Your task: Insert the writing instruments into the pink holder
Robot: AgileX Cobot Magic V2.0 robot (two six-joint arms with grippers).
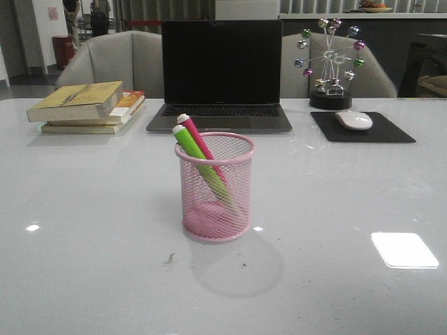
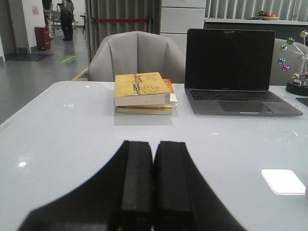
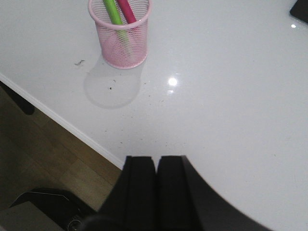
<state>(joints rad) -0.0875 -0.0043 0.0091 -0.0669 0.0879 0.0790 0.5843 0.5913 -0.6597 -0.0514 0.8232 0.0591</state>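
Note:
The pink holder [image 1: 214, 187] stands upright in the middle of the white table. Both marker pens lean inside it, white ends up and tilted left: the lime green one [image 1: 190, 145] in front, the magenta one [image 1: 196, 136] behind. The right wrist view shows the same holder [image 3: 121, 34] with the green pen [image 3: 112, 10] and magenta pen [image 3: 127, 9] in it. My right gripper [image 3: 156, 161] is shut and empty over the table's near edge, well away from the holder. My left gripper [image 2: 153, 147] is shut and empty, high over bare table. Neither gripper appears in the front view.
An open, dark-screened laptop [image 1: 221, 73] sits at the back centre, a stack of books [image 1: 87, 106] at the back left, and a mouse [image 1: 354, 120] on a black pad [image 1: 361, 128] at the back right beside a ball ornament [image 1: 330, 63]. The table edge [image 3: 72, 127] drops to wooden floor.

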